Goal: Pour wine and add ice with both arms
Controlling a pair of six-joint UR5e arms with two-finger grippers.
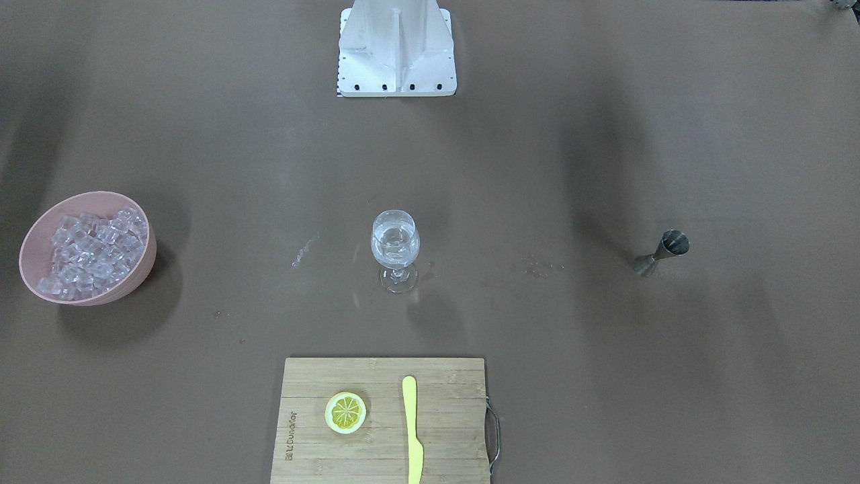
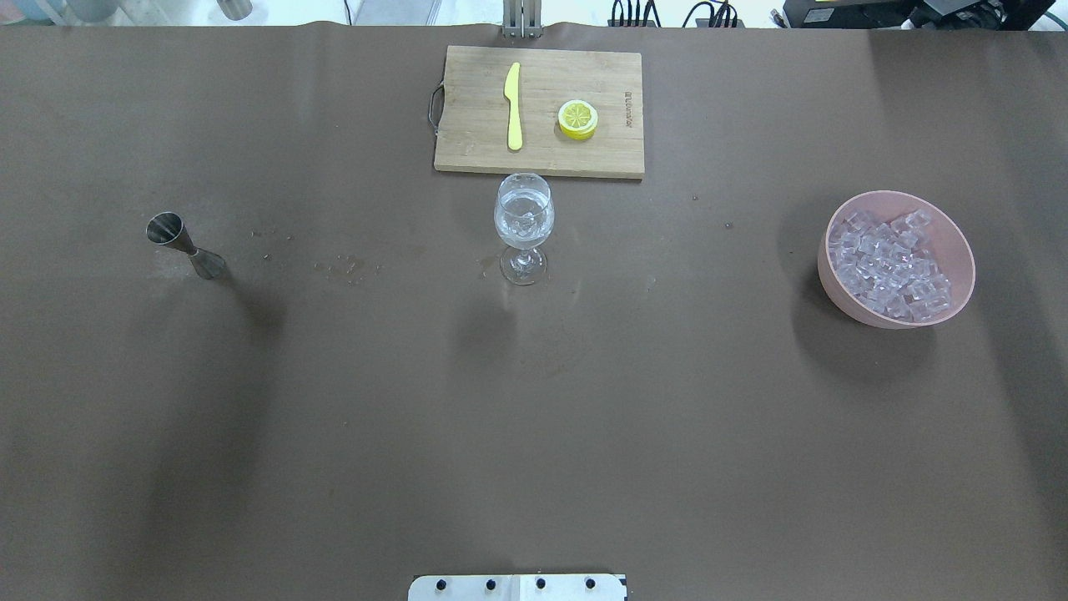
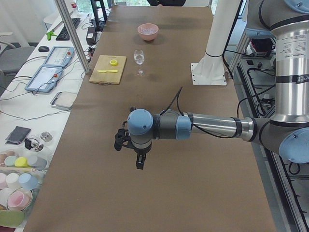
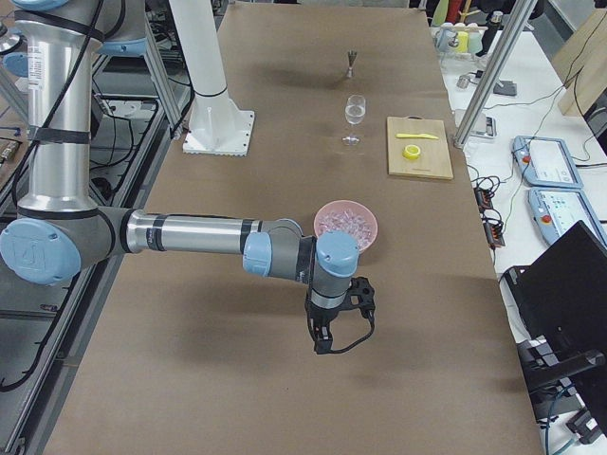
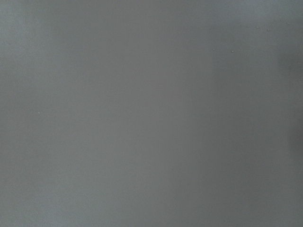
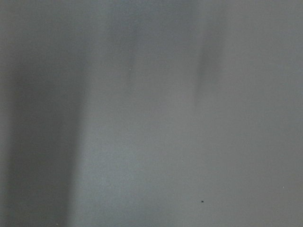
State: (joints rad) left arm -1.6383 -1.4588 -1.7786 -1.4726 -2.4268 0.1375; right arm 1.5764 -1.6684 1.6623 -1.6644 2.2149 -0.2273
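A clear wine glass (image 1: 395, 252) (image 2: 524, 224) stands upright mid-table with clear wine in its bowl. The pink bowl (image 1: 145, 263) (image 2: 834, 284) heaped with ice (image 1: 91, 254) (image 2: 891, 260) sits on my right side. A small steel jigger (image 1: 662, 253) (image 2: 183, 244) stands on my left side. Both arms hang far from these, over bare table. My left gripper (image 3: 139, 162) shows only in the exterior left view and my right gripper (image 4: 321, 341) only in the exterior right view. I cannot tell whether either is open or shut. Both wrist views show only bare table.
A wooden cutting board (image 2: 467, 125) beyond the glass carries a lemon slice (image 2: 577, 118) and a yellow knife (image 2: 513, 104). The white pedestal (image 1: 396, 47) stands at my base. Small wet spots (image 2: 346, 267) lie between jigger and glass.
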